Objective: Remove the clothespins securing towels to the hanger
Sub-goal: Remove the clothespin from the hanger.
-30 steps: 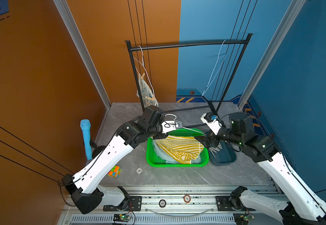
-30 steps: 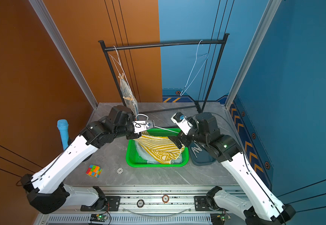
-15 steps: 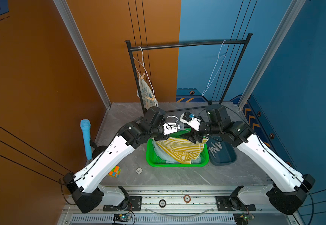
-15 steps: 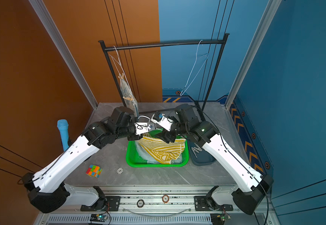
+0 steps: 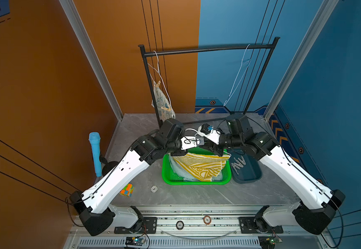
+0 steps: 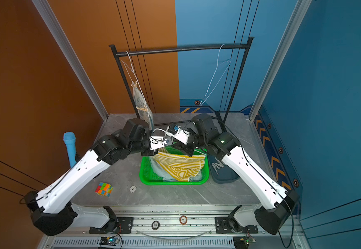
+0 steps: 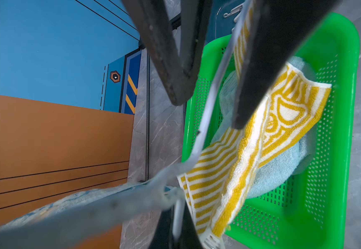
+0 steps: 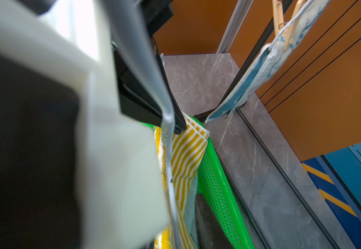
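Near left on the grey desk [image 5: 196, 196]: Rubik's cube [image 5: 126, 189], with a small white round token [image 5: 154, 188] just to its right. Blue microphone [image 5: 95, 153] stands upright at the desk's left edge.

Centre: green perforated basket [image 5: 196, 182] holds a pale blue-green towel [image 5: 175, 170]. The yellow-and-white striped towel [image 5: 199, 167] lies over it. Dark blue tray [image 5: 248, 175] sits just right of the basket, with several loose clothespins [image 5: 238, 165] inside.

The striped towel's upper edge is folded over a white wire hanger [image 7: 199, 140], raised above the basket's far side. Left end effector [image 7: 176, 217] is clamped tight on that wire at its left end. Right end effector [image 7: 206, 110] is partly open, one finger on each side of the wire and towel edge, with a gap showing beside the wire. It doesn't have hold of anything yet. In a top view both sit over the basket's far rim, left [image 5: 178, 152] and right [image 5: 214, 151].

Far: black rack [image 5: 207, 50] spans the desk's far end.
- **Left end:** a second wire hanger [image 5: 158, 64] carries the bunny-print towel [image 5: 163, 101], pinned by two wooden clothespins [image 5: 158, 83].
- **Right end:** a bare wire hanger [image 5: 238, 79].
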`<state>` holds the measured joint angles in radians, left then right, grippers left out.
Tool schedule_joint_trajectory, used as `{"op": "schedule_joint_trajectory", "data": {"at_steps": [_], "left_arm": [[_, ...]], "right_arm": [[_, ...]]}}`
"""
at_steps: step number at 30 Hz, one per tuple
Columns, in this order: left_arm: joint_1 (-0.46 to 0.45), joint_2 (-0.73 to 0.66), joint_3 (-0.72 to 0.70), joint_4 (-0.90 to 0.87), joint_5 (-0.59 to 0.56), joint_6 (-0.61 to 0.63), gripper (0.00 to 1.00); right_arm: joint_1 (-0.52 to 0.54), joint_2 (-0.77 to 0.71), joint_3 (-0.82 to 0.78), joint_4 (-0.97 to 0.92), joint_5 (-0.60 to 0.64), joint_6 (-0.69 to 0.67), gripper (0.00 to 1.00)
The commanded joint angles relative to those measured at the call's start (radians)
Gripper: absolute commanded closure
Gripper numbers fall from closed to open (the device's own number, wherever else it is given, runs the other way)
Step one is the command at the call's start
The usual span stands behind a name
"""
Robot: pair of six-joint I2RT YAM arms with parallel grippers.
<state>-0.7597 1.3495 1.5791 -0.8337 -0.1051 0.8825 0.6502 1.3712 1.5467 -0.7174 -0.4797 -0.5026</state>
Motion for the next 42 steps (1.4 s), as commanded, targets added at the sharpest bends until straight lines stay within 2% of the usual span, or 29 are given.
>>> {"op": "schedule_joint_trajectory", "data": {"at_steps": [1,9,12,15,17,21,24,27,32,36,38,42], "left_arm": [[-0.006,-0.015,0.035,0.019,0.013,-0.015,1.00],[0.000,-0.019,0.033,0.022,0.034,-0.033,1.00],[0.006,-0.022,0.032,0.022,0.046,-0.042,1.00],[0.012,-0.034,0.023,0.023,0.063,-0.058,0.84],[0.024,-0.053,0.007,0.022,0.100,-0.078,0.70],[0.061,-0.108,-0.034,0.021,0.206,-0.120,0.53],[0.117,-0.161,-0.064,0.022,0.290,-0.158,0.45],[0.217,-0.212,-0.083,0.023,0.377,-0.203,0.41],[0.463,-0.256,-0.107,0.022,0.568,-0.270,0.37],[0.628,-0.243,-0.118,0.022,0.700,-0.257,0.35],[0.661,-0.228,-0.120,0.022,0.722,-0.220,0.34],[0.658,-0.188,-0.114,-0.002,0.758,-0.082,0.32]], "right_arm": [[-0.012,0.010,0.000,-0.026,-0.025,-0.024,0.73],[-0.021,0.000,-0.020,-0.026,-0.019,-0.055,0.89],[-0.023,-0.004,-0.025,-0.025,-0.009,-0.076,0.98],[-0.029,-0.009,-0.029,-0.008,0.006,-0.077,1.00],[-0.034,-0.022,-0.043,0.022,0.004,-0.075,1.00],[-0.040,-0.056,-0.090,0.097,0.005,-0.074,1.00],[-0.044,-0.075,-0.114,0.130,0.018,-0.084,1.00],[-0.042,-0.103,-0.146,0.177,0.034,-0.090,1.00],[-0.007,-0.162,-0.208,0.241,0.111,-0.128,1.00],[0.043,-0.219,-0.270,0.262,0.232,-0.217,1.00],[0.103,-0.248,-0.313,0.279,0.293,-0.267,1.00],[0.184,-0.314,-0.403,0.328,0.412,-0.364,1.00]]}}
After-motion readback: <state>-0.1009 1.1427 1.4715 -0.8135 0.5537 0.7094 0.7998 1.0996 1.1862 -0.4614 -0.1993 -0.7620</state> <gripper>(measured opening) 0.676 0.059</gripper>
